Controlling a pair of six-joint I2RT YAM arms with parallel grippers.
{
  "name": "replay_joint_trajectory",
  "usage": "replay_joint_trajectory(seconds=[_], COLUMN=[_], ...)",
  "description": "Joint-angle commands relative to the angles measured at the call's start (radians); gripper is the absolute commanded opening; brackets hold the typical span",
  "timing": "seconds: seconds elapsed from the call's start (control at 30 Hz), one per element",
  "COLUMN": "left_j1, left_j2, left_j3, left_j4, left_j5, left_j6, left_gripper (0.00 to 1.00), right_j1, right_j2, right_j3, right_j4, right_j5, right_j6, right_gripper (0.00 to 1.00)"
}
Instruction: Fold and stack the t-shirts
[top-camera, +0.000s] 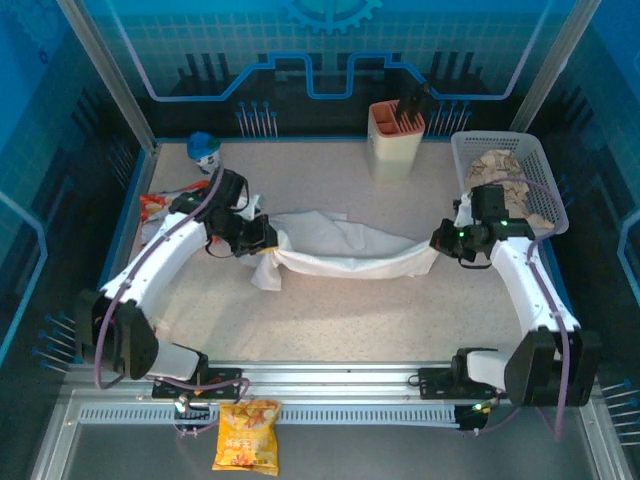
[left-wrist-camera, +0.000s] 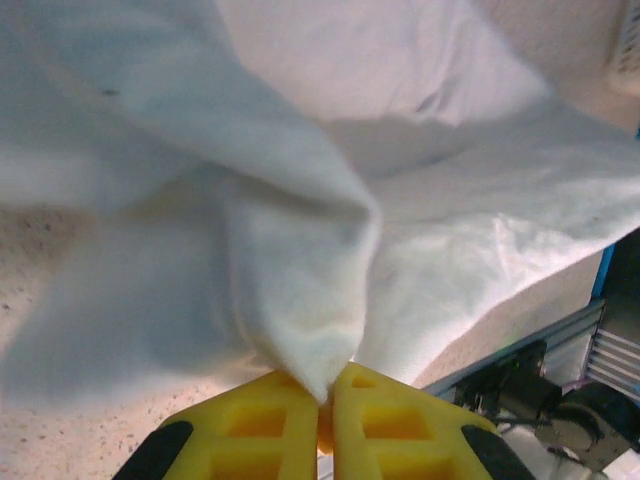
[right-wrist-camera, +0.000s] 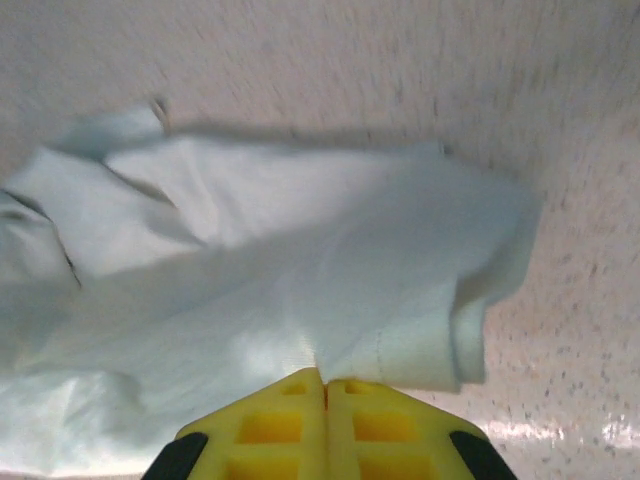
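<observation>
Yellow fingers of the left tool (left-wrist-camera: 328, 398) pinch shut on a bunched fold of a white t-shirt (top-camera: 345, 250), while the right tool (right-wrist-camera: 323, 380) clamps tight on an edge at the opposite end. The shirt hangs slung between them, part of it trailing on the speckled surface (top-camera: 350, 320). Light and limp, the fabric will likely drape and slip rather than hold shape; hems or shoulder seams look the surest places to grip.

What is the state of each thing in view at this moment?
T-shirt: bunched, stretched between both hands.
Left hand: shut on one end of it.
Right hand: shut on the other end.
Basket: upright, holding crumpled cloth.
Snack bag: lying flat.
</observation>
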Motion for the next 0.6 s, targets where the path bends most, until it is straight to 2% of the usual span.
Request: replay_joint_trajectory(seconds=[0.0, 0.1, 0.3, 0.37, 0.4, 0.47, 0.5, 0.57], left_j1=[0.008, 0.008, 0.008, 0.008, 0.009, 0.014, 0.016, 0.020], left_j2=[0.056, 0.164, 0.431, 0.505, 0.533, 0.596, 0.616, 0.626], left_j3=[-0.023, 0.001, 0.239, 0.368, 0.416, 0.515, 0.540, 0.559], left_j4=[0.068, 0.098, 0.081, 0.028, 0.006, -0.044, -0.059, -0.085], left_j5=[0.109, 0.108, 0.072, 0.031, 0.003, -0.057, -0.075, -0.106], left_j6=[0.036, 0.069, 0.074, 0.091, 0.099, 0.115, 0.121, 0.132], left_gripper=[0.10, 0.10, 0.07, 0.07, 0.09, 0.19, 0.22, 0.44], right_j1=[-0.011, -0.009, 0.005, 0.005, 0.005, 0.006, 0.006, 0.008], right_j2=[0.042, 0.125, 0.374, 0.447, 0.474, 0.522, 0.525, 0.489], right_j3=[-0.009, 0.012, 0.183, 0.246, 0.266, 0.292, 0.287, 0.236], right_j4=[-0.042, 0.025, 0.137, 0.159, 0.164, 0.172, 0.179, 0.202], right_j5=[-0.077, -0.071, -0.057, -0.067, -0.069, -0.061, -0.053, -0.035], right_j6=[-0.028, -0.002, 0.064, 0.070, 0.069, 0.057, 0.052, 0.049], right_gripper=[0.00, 0.00, 0.00, 0.07, 0.12, 0.40, 0.49, 0.72])
